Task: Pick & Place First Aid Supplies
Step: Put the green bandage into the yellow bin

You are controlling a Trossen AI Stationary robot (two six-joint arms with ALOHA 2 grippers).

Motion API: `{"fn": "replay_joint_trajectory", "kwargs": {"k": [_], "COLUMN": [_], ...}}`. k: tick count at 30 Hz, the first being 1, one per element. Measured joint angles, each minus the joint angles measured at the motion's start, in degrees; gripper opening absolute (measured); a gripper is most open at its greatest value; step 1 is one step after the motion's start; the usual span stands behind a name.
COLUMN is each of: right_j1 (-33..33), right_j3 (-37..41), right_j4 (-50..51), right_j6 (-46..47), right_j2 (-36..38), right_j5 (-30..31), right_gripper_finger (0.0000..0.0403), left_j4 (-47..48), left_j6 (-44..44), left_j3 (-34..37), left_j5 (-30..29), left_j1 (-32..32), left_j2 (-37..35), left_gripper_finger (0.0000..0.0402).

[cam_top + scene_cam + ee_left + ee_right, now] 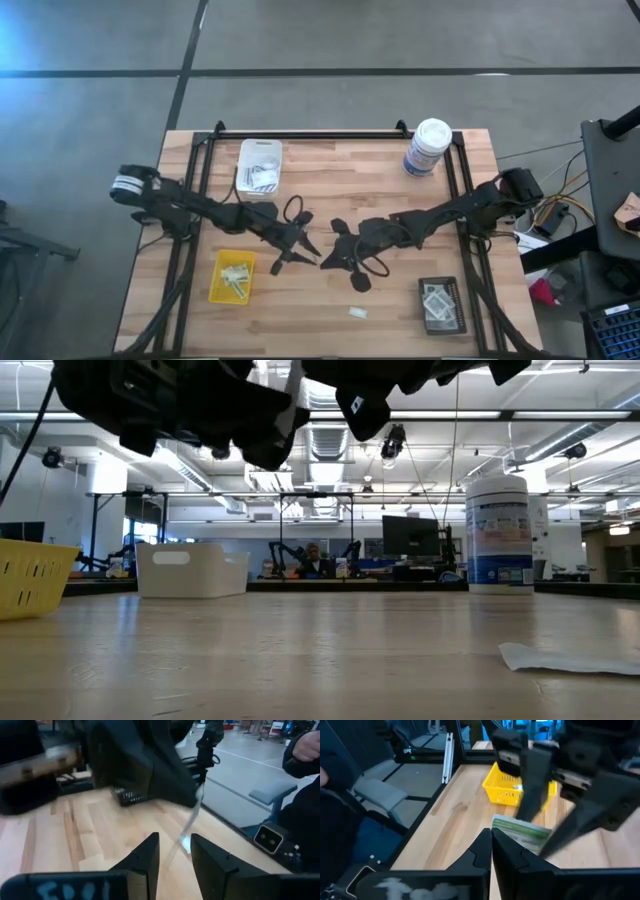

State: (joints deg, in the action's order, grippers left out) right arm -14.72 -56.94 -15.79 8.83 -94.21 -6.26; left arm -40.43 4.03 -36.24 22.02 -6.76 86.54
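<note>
1. The right gripper (491, 836), at table centre, pinches a green-and-white packet (522, 833).
2. The left gripper (303, 250), at its 9 o'clock, is parted around that packet's free end.
3. Another packet (357, 312) lies at 6 o'clock.

Canister (428, 147) back right; three trays (259, 165) spread around; loose packet (357, 313) on table front.

Two dark jointed arms, looped black cables, perhaps blue lettering.
</note>
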Motion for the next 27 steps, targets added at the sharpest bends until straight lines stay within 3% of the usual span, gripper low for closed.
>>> {"fn": "replay_joint_trajectory", "kwargs": {"k": [9, 19, 27], "right_j1": [0.00, 0.00, 0.00], "right_j3": [-0.03, -0.03, -0.03], "right_j4": [0.67, 0.61, 0.59], "right_j6": [0.22, 0.20, 1.68], "right_j2": [0.00, 0.00, 0.02], "right_j5": [0.08, 0.24, 0.29], "right_gripper_finger": [0.0008, 0.0008, 0.0021], "left_j4": [-0.01, 1.47, 1.51], "left_j6": [0.33, 0.31, -0.10], "left_j3": [-0.49, -0.38, -0.37], "left_j5": [1.43, 1.53, 1.51], "left_j1": [0.00, 0.00, 0.00], "left_j2": [-0.98, -1.00, -1.02], "left_gripper_finger": [0.0103, 0.0009, 0.0002]}}
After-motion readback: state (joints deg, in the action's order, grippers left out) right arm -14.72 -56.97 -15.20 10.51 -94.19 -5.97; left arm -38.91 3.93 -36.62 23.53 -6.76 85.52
